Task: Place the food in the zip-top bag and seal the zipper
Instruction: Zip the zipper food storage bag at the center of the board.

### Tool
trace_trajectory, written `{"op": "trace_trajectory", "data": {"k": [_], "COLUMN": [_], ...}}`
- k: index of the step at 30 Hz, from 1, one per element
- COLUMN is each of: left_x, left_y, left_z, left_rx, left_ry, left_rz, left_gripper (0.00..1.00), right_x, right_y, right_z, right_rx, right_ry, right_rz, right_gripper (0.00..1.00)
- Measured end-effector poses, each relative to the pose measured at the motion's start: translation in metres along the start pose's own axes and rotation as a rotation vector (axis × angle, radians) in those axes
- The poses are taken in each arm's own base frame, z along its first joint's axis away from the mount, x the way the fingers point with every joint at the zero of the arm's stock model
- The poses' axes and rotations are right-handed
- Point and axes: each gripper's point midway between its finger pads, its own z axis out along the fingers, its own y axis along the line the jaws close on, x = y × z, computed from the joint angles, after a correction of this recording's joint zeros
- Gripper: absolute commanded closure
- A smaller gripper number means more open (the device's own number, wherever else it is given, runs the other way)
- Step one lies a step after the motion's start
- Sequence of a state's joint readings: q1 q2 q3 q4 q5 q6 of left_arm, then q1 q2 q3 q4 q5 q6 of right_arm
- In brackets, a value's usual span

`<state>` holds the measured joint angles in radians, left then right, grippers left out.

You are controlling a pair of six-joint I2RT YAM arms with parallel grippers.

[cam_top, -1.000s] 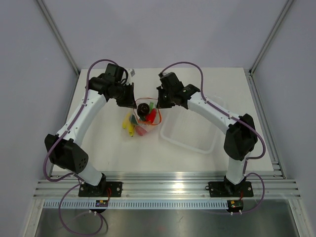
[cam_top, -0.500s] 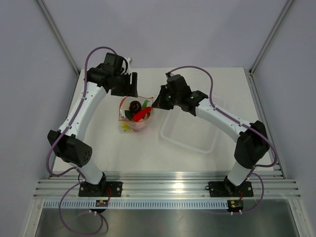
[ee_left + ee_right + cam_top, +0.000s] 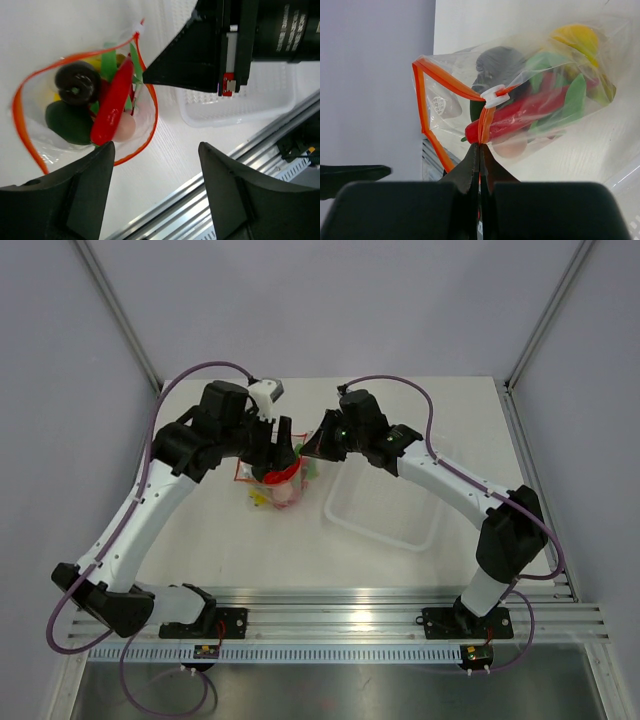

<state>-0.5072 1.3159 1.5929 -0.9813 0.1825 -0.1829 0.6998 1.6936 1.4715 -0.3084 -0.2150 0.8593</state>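
Gripped zipper [image 3: 449,80] corner with right gripper [image 3: 480,150] clamped tight, left gripper [image 3: 156,150] spread wide, empty (mouth gaping). Risked spilling food [image 3: 112,107] from zip-top bag [image 3: 447,112] on slip.

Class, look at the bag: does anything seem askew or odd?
The zip-top bag stands out: its zipper gapes in a wide unsealed loop over the food, pinched at one spot only by the right gripper, jaws shut.

Robot lab cell, white table [image 3: 250,550], grey walls [image 3: 330,300], aluminium rails [image 3: 340,618]
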Motion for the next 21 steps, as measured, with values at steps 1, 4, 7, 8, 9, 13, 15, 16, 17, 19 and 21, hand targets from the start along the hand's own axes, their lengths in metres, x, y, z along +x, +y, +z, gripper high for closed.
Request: {"op": "trace_trajectory", "data": {"k": [1, 4, 7, 8, 9, 13, 15, 16, 17, 19, 21], "left_x": [0.006, 0.024, 0.036, 0.038, 0.04, 0.04, 0.038, 0.037, 0.036, 0.036, 0.037], "left_y": [-0.002, -0.002, 0.0, 0.0, -0.001, -0.002, 0.0, 0.002, 0.003, 0.007, 0.011], "left_z": [0.004, 0.023, 0.04, 0.045, 0.049, 0.061, 0.067, 0.07, 0.073, 0.079, 0.087], "left_rx": [0.011, 0.027, 0.024, 0.02, 0.018, -0.003, -0.017, -0.027, -0.036, -0.053, -0.072], "left_ry": [0.013, 0.065, 0.092, 0.095, 0.093, 0.087, 0.081, 0.079, 0.078, 0.077, 0.086], "left_rz": [0.004, 0.006, 0.009, 0.014, 0.021, 0.042, 0.045, 0.046, 0.046, 0.045, 0.051], "left_gripper": [0.22, 0.21, 0.23, 0.24, 0.26, 0.39, 0.49, 0.52, 0.56, 0.71, 0.95], "right_x": [0.001, 0.002, 0.002, 0.002, 0.002, 0.003, 0.003, 0.004, 0.004, 0.006, 0.007], "right_y": [0.001, 0.002, 0.002, 0.002, 0.002, 0.002, 0.002, 0.003, 0.003, 0.005, 0.005], "right_z": [0.0, 0.0, 0.0, 0.0, 0.0, 0.0, 0.0, -0.001, -0.001, -0.001, -0.001], "right_rx": [-0.004, -0.009, -0.01, -0.009, -0.009, -0.008, -0.009, -0.011, -0.014, -0.021, -0.023], "right_ry": [0.004, 0.011, 0.012, 0.013, 0.013, 0.014, 0.016, 0.019, 0.023, 0.032, 0.036], "right_rz": [0.004, 0.012, 0.019, 0.021, 0.023, 0.028, 0.03, 0.032, 0.033, 0.035, 0.036], "right_gripper": [1.0, 1.0, 1.0, 1.0, 1.0, 1.0, 1.0, 1.0, 1.0, 1.0, 1.0]}}
